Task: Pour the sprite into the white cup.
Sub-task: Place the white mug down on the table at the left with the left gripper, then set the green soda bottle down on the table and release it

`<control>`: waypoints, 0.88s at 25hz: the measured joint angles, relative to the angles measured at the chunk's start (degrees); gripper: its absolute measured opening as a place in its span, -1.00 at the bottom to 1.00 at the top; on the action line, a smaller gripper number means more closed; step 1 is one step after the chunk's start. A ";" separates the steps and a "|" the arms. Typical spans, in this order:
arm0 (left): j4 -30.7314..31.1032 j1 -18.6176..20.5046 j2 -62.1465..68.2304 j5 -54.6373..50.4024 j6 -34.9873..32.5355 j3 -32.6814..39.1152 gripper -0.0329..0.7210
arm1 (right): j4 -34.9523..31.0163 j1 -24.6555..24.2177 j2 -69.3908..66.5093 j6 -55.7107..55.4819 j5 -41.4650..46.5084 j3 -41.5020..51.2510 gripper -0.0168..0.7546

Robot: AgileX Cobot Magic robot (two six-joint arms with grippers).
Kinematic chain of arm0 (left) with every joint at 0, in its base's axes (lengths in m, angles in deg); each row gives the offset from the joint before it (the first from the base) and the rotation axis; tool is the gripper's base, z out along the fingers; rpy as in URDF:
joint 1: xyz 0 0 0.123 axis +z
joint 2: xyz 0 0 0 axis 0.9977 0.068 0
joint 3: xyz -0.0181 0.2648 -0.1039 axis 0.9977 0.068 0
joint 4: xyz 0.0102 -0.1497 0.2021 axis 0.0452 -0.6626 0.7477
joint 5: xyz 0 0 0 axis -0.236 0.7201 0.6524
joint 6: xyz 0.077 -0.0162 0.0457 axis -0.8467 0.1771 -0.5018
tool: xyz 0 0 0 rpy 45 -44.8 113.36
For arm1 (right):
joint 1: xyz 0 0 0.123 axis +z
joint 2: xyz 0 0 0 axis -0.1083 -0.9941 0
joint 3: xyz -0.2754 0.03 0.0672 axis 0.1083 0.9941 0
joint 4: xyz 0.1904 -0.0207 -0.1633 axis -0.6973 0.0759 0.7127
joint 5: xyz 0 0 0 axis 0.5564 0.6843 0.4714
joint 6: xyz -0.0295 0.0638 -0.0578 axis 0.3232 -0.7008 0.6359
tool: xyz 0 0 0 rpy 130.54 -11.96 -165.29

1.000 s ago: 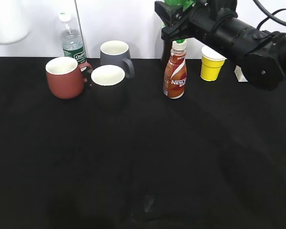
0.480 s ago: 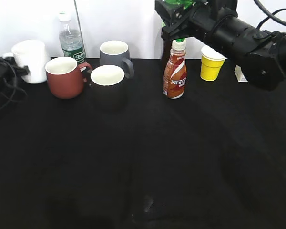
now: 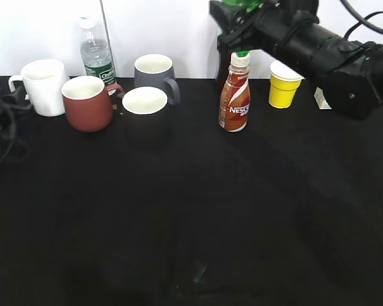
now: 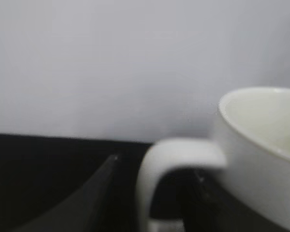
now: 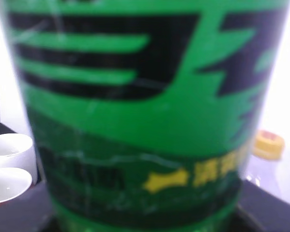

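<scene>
The white cup stands at the back left of the black table, its handle pointing left. My left gripper is at that handle. In the left wrist view the cup fills the right side and its handle lies between my gripper's dark fingers. Blur hides whether they press on it. The sprite shows only as green bits at the top, inside my right gripper. In the right wrist view its green label fills the middle of the frame, between the dark fingers.
A red-brown mug, a dark mug with white inside and a grey mug stand right of the white cup. A clear water bottle is behind them. A brown Nescafe bottle and a yellow paper cup stand under the right arm.
The white cup came down from the air at the top left onto the table, then shifted slightly right. The right arm with the sprite barely moved.
</scene>
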 joint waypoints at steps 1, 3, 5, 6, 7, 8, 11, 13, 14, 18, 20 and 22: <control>-0.99 -0.50 -4.10 0.05 -0.21 5.34 0.02 | -2.22 -0.46 0.00 0.00 0.59 0.00 0.11; -1.62 -1.51 -13.23 0.20 -0.36 14.82 0.02 | -2.72 -3.49 0.82 0.00 3.68 0.17 0.11; -1.79 -3.42 -22.48 -1.26 -0.36 19.80 0.02 | -3.20 -9.88 3.11 0.00 4.09 3.00 0.11; -1.79 -4.64 -26.63 -5.45 -0.41 20.50 0.02 | -3.66 -13.00 3.45 0.00 4.09 5.18 0.11; -1.79 -5.97 -30.55 -11.03 -0.42 20.70 0.02 | -4.13 -15.94 3.38 0.00 4.09 7.20 0.11; -1.79 -7.22 -33.61 -15.49 -0.42 20.87 0.02 | -4.20 -17.84 2.21 0.00 3.53 8.57 0.11; -0.76 -10.77 -39.88 -26.81 -0.49 20.88 0.02 | -5.04 -19.86 -7.14 0.00 -4.34 8.87 0.11; 0.25 -11.77 -41.30 -30.85 -0.49 20.93 0.02 | -5.74 -19.86 -14.23 0.05 -10.00 8.44 0.11; 0.76 -11.84 -41.41 -31.95 -0.49 20.93 0.02 | -5.94 -19.86 -17.17 0.16 -10.79 7.51 0.11; 1.37 -11.84 -41.41 -34.13 -0.49 20.93 0.02 | -6.31 -19.86 -25.09 0.35 -12.78 2.64 0.11; 1.42 -11.84 -41.41 -34.24 -0.49 20.93 0.02 | -6.15 -19.86 -25.66 0.39 -12.85 1.50 0.11; 1.42 -11.84 -41.41 -34.30 -0.49 20.93 0.02 | -5.15 -19.86 -25.66 0.39 -12.85 1.42 0.24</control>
